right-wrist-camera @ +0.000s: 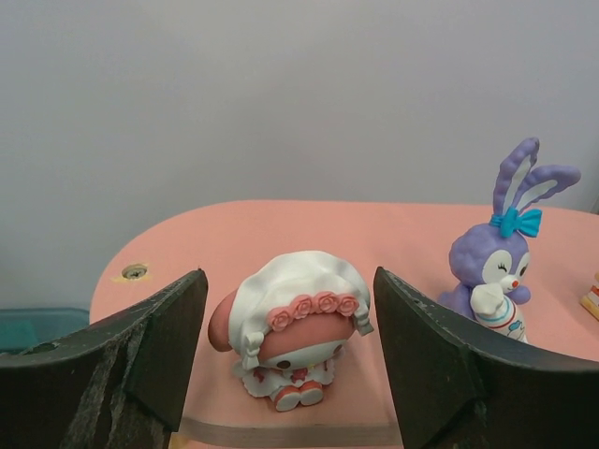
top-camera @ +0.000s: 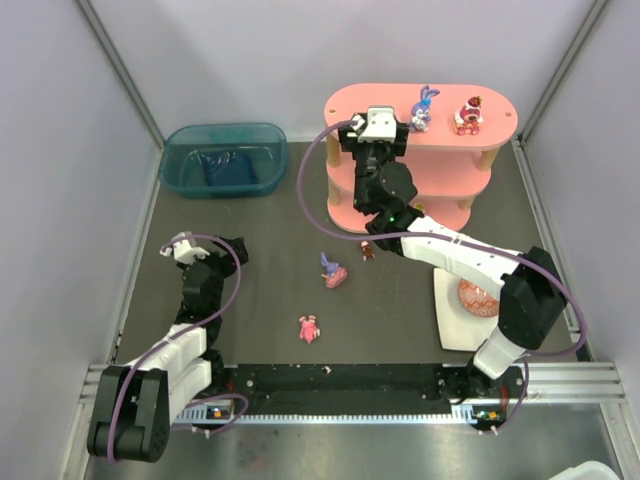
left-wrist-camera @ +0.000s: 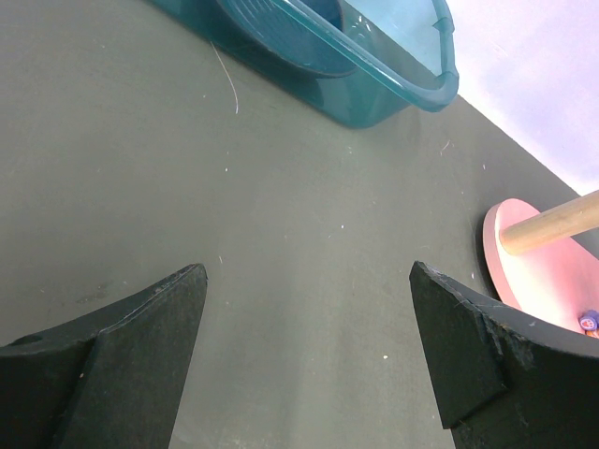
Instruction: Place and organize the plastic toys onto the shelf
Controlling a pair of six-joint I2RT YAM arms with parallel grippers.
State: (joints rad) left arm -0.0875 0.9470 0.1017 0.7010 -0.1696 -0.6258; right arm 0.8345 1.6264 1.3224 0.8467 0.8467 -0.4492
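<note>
Currently the right gripper (right-wrist-camera: 288,290) sits at the upper-left end of the pink shelf (top-camera: 400,105) top tier. Its jaws are spread around a white-bonnet figurine (right-wrist-camera: 295,327) that stands upright on its own feet; can't tell if the pads touch it. The purple bunny (right-wrist-camera: 501,257) stands just to its right in the wrist view, and a red figurine (top-camera: 467,116) is further right on the same tier. The left gripper (left-wrist-camera: 309,271) is at the left of the overhead frame over the dark mat (top-camera: 260,290), jaws wide, nothing between them. Three toys lie on the mat mid-frame: a purple-pink one (top-camera: 332,270), a small reddish one (top-camera: 367,250) and a pink one (top-camera: 309,328). The teal bin (top-camera: 222,160) is at upper left.
</note>
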